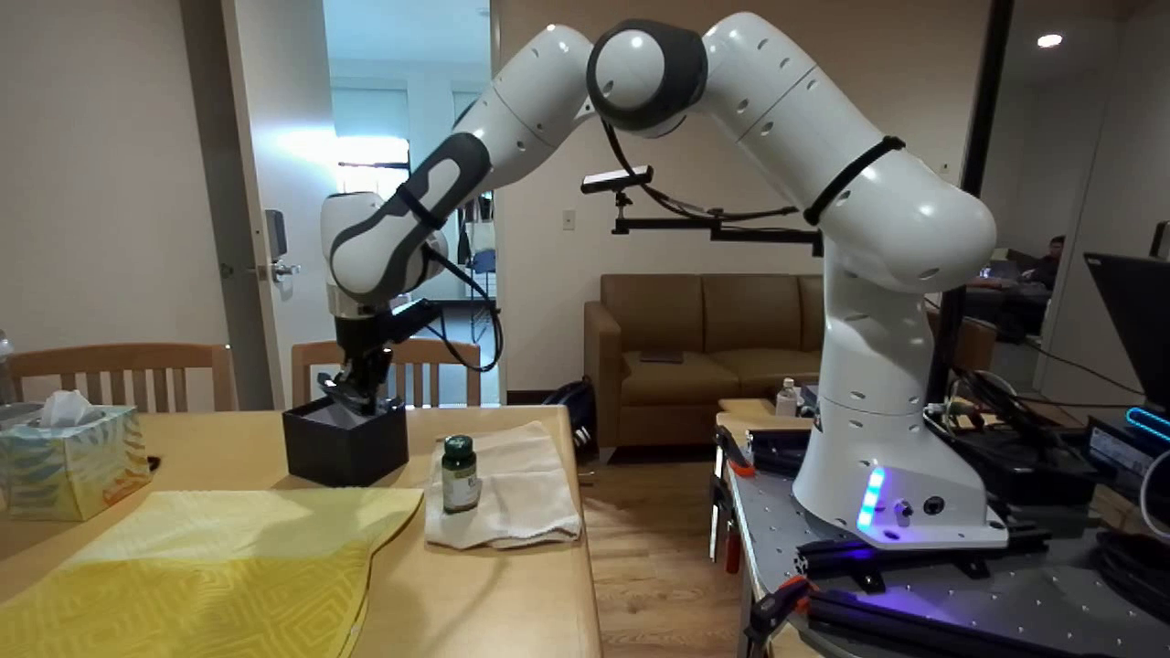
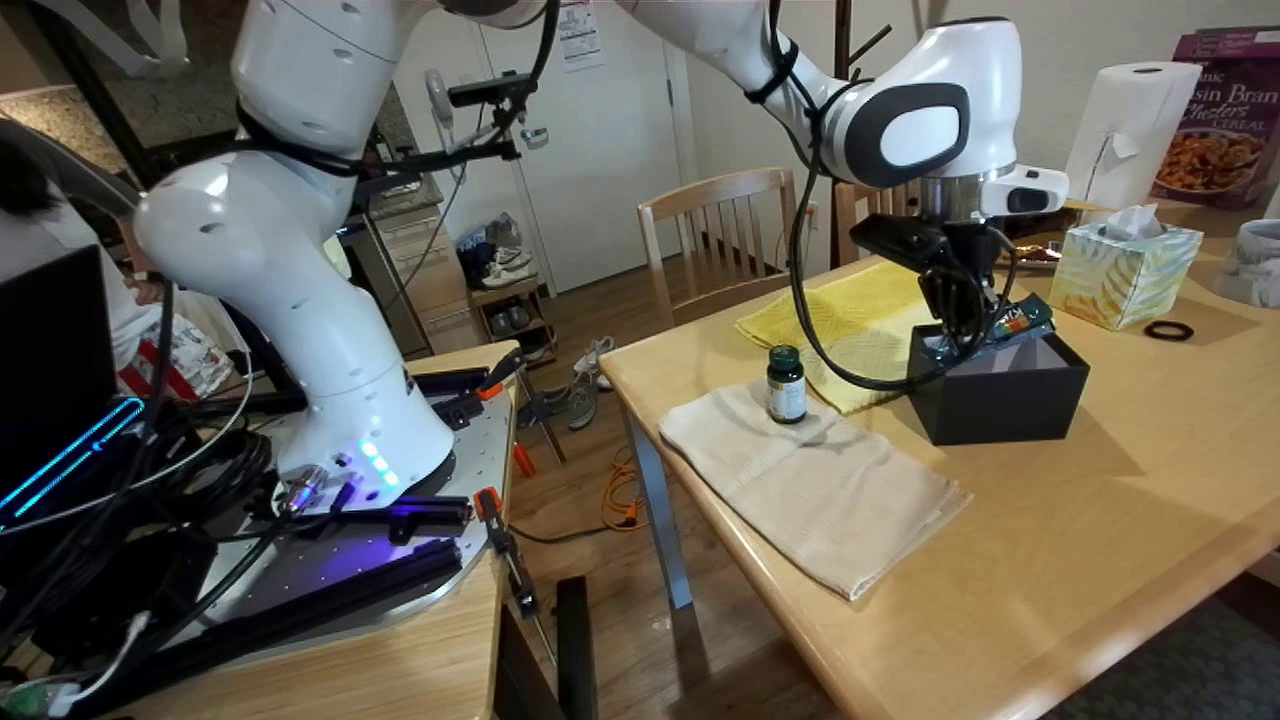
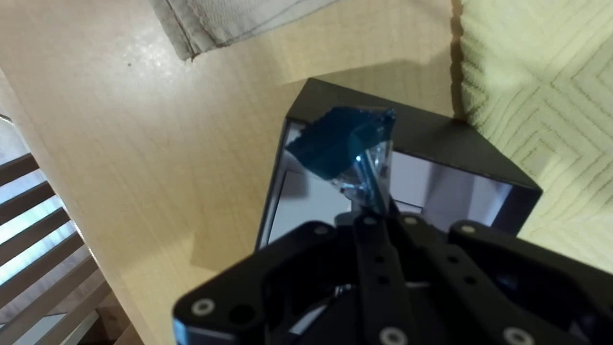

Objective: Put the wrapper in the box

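Observation:
The wrapper (image 3: 342, 141) is a crumpled scrap with a teal end and a clear, shiny part. It sticks out from between my fingertips in the wrist view. It also shows in both exterior views (image 1: 338, 391) (image 2: 1028, 318), over the box opening. The box (image 1: 340, 448) is squat, black and open at the top, with a pale inside; it also shows in an exterior view (image 2: 1010, 400) and the wrist view (image 3: 426, 129). My gripper (image 3: 368, 215) points down, shut on the wrapper, with its fingertips at the box opening. The fingers hide part of the inside.
A dark green capped bottle (image 1: 460, 475) stands on a beige cloth (image 2: 820, 480) beside the box. A yellow cloth (image 1: 228, 557) lies on the table by the box. A tissue box (image 2: 1125, 270) and a black ring (image 2: 1168, 331) are near it too.

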`<action>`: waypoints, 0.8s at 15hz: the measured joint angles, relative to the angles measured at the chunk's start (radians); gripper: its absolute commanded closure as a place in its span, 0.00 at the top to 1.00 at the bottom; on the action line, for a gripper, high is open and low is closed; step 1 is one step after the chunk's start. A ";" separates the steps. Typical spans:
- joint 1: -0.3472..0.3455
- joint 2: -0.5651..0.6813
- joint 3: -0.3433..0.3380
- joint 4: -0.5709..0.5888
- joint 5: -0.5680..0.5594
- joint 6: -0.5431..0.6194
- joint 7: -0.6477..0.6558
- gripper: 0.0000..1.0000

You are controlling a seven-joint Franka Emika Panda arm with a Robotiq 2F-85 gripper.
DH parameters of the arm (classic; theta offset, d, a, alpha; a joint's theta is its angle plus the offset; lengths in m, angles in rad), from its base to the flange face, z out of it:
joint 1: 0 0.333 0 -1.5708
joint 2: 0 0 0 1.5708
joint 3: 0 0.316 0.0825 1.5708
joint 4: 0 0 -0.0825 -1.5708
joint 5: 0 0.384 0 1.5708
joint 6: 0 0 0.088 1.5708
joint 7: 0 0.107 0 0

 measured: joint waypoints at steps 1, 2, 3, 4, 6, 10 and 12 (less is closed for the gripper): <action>-0.005 0.013 0.006 0.014 0.000 0.003 -0.005 0.01; -0.011 0.024 0.014 0.027 0.002 0.005 -0.015 0.01; -0.020 0.035 0.025 0.040 0.005 0.005 -0.029 0.03; -0.028 0.045 0.037 0.052 0.007 0.005 -0.042 0.27; -0.043 0.066 0.061 0.073 0.010 0.005 -0.061 0.30; -0.064 0.100 0.092 0.101 0.015 0.005 -0.087 0.55; -0.069 0.110 0.100 0.108 0.016 0.005 -0.092 0.68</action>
